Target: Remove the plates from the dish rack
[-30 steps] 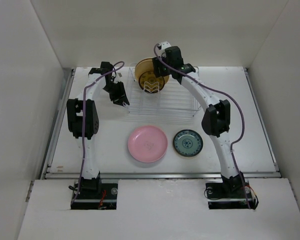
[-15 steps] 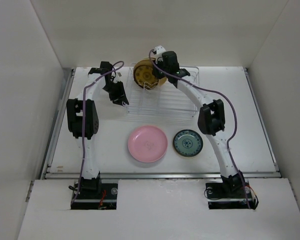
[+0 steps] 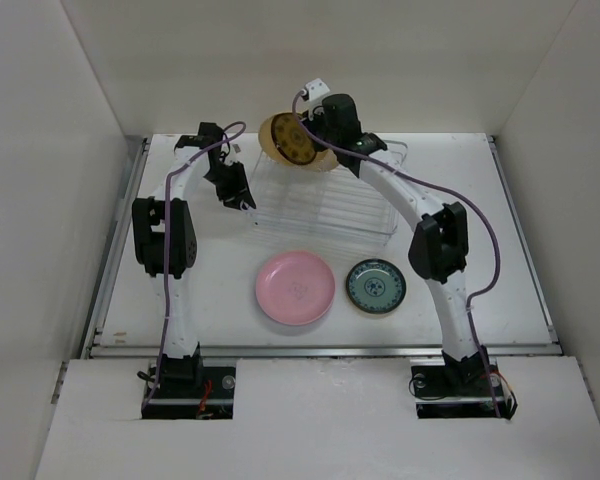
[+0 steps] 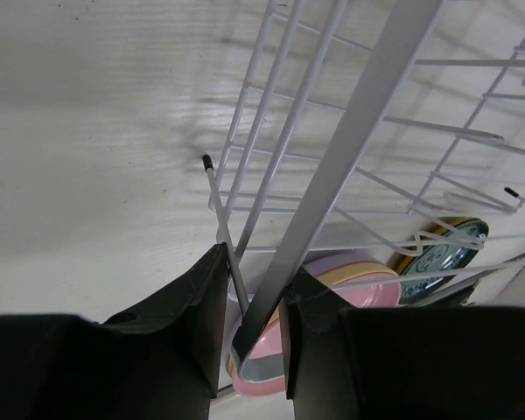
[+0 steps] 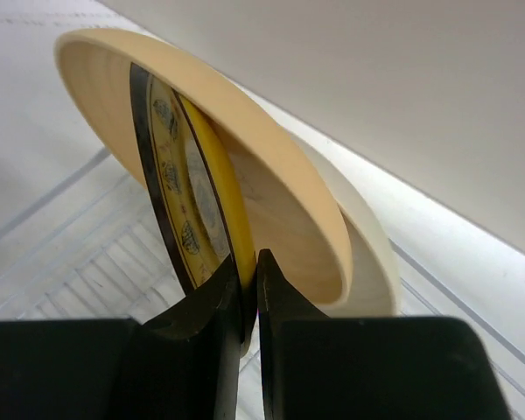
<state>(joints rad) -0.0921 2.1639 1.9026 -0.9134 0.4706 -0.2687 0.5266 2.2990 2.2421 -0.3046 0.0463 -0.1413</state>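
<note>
Left fingers (image 4: 201,306): I see them clenched on the flat rim bar at the left end of the dish rack (image 3: 325,205), one finger on each side of it.
Dish rack: it sits on the far half of the bench (image 3: 500,250), between my two arms.
Brown-gold plate (image 3: 292,140): held up on edge above the rack's far left corner, patterned face towards the left.
Right fingers (image 5: 206,324): grasping that plate, pinched on its right rim.
Tan plate (image 5: 280,210): a larger one close behind the patterned plate. I cannot tell whether it is in the grip too.
Pink plate (image 3: 295,288): flat on the bench in front of the rack. My left wrist view shows lavender and yellow edges stacked with it.
Teal-green plate (image 3: 375,285): flat just to the right of the pink one, not touching it.
</note>
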